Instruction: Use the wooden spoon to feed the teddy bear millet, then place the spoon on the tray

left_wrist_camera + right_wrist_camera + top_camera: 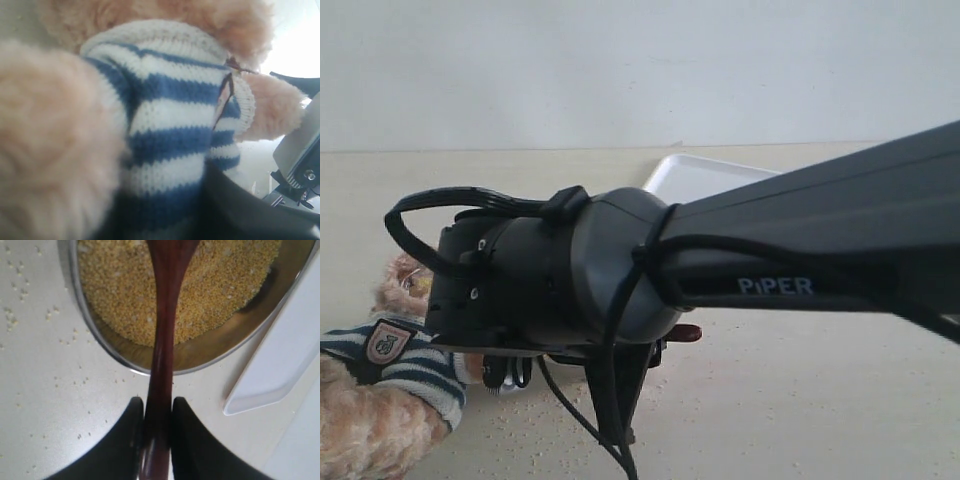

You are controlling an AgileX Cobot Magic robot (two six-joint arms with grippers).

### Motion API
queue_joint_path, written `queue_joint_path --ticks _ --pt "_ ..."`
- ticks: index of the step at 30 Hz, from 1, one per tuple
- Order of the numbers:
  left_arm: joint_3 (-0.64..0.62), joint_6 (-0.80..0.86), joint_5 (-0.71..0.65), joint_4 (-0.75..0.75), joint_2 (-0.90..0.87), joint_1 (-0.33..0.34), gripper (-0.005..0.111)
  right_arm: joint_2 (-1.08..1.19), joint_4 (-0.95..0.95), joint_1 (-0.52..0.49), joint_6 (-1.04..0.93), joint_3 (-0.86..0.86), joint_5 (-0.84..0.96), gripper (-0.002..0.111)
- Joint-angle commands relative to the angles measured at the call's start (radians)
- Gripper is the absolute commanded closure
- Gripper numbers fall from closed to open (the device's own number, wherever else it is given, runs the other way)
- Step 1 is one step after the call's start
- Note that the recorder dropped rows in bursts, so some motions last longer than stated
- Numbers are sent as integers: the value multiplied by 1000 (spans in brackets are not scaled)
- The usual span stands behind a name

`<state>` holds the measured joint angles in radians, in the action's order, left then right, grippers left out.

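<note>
The right gripper (158, 407) is clamped on the wooden spoon (162, 340), with both dark fingers (125, 440) pinched tight on the slim handle and no gap on either side. The spoon runs straight out ahead of the fingertips, over the rim of the steel bowl (125, 360) and above the millet (115, 290). Its round end is cut off at the edge of the wrist view, so I can't say whether it touches the grain.

The bowl sits just ahead of the hand. It is well filled with yellow grain, with a band of bare steel on the side nearest the fingers. The tray (280, 355), white with a low rim, lies just beside the bowl, off to one side of the fingers. Loose grains (65, 340) dot the pale table (45, 415) on the other side of the fingers.

From the room, the right arm (770, 260) stretches across and blocks most of the scene. The handle end pokes out behind the grip as a small reddish stub, and a tray corner shows beyond the arm.

The left gripper (230, 212) is right up against the teddy bear (60, 150). Only a dark part of the gripper shows, low against the striped shirt (170, 115). I can't tell whether its jaws are apart or clamped on the bear.

The bear fills the left wrist view, with a fluffy limb closest to the camera. In the room view it lies low beside the right arm's wrist, with its badge (387, 343) facing out, on the opposite side from the tray.
</note>
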<state>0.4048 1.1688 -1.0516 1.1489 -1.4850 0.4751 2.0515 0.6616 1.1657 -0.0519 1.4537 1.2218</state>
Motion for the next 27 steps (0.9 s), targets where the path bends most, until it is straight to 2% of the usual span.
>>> queue_joint_path --ticks 1,23,27 --pt "3 2 -20 14 8 2 102 -6 -11 1 -8 5 -1 107" --pt "3 2 -20 14 8 2 102 -65 -112 -109 15 5 -1 107" --pt "3 2 -20 14 8 2 102 -65 -195 -134 25 36 -1 107"
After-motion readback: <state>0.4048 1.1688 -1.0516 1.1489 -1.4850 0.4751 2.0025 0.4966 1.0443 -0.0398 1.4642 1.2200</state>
